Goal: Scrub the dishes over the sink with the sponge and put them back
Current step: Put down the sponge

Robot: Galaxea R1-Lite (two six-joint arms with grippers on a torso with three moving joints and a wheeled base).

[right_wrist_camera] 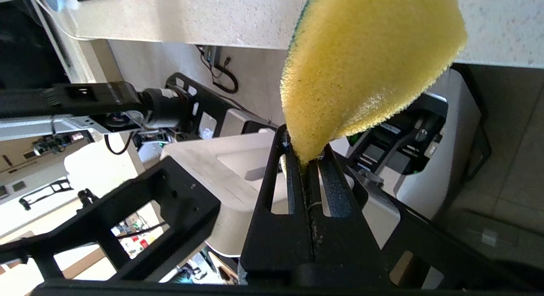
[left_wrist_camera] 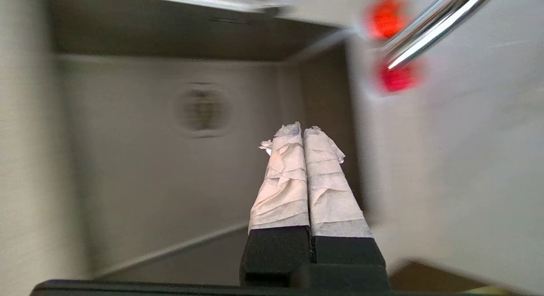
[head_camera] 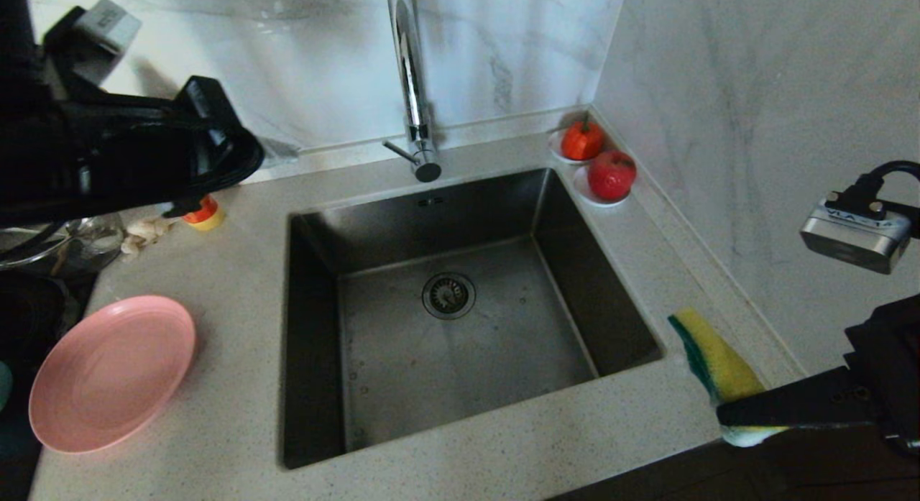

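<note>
Head view: round pink plate (head_camera: 111, 372) on counter left of the square dark steel sink (head_camera: 460, 310), yellow sponge with green scouring face (head_camera: 715, 363) at sink's right; left wrist: left gripper (left_wrist_camera: 303, 132) closed, empty (over sink); right wrist: right gripper (right_wrist_camera: 307, 159) clamps the sponge (right_wrist_camera: 365, 62).

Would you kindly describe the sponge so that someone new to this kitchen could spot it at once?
Start at the dark steel sink set in the speckled counter, then look past its near right corner. There the right gripper has its jaws shut on the sponge. It is the only yellow block there, with a dark green layer along one face.
</note>
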